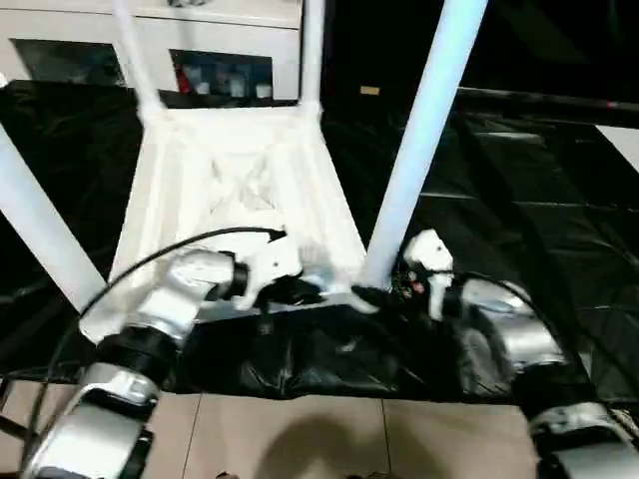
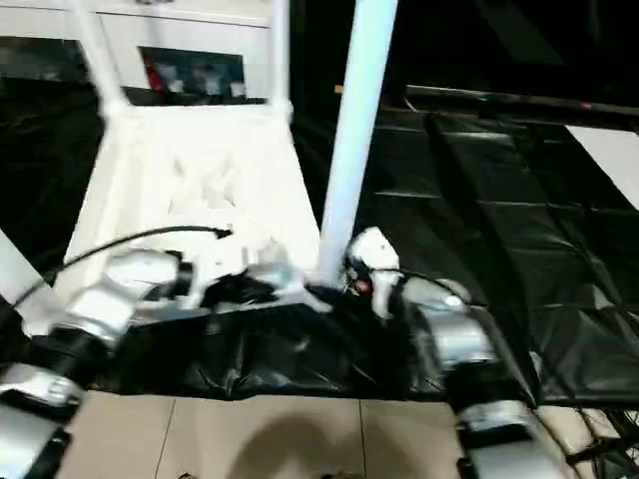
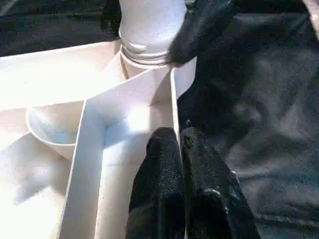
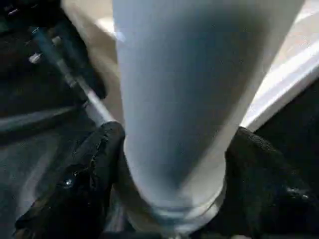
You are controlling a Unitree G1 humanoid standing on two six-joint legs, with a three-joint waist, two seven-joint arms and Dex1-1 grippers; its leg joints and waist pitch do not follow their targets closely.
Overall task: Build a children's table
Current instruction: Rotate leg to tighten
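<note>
The children's table lies upside down on the black cloth, its ribbed white top [image 1: 240, 170] facing up and its tube legs standing in the corner sockets. The near right leg [image 1: 419, 130] rises steeply out of its socket. My left gripper [image 3: 179, 149] is shut on the thin front rim of the top, just beside that corner; the head views show it at the same rim [image 1: 300, 291]. My right gripper [image 4: 174, 164] straddles the base of that leg, one black finger [image 4: 89, 169] on each side, open. One of its fingers [image 3: 199, 30] also appears beside the leg's threaded base [image 3: 144, 30].
A large black-draped table [image 1: 519, 220] carries everything. A white cabinet [image 1: 220, 40] with glass doors stands behind it. Tiled floor [image 1: 300, 429] lies in front of the near edge. A black cable [image 1: 150, 254] arcs over my left forearm. The near left leg [image 1: 35, 230] leans outward.
</note>
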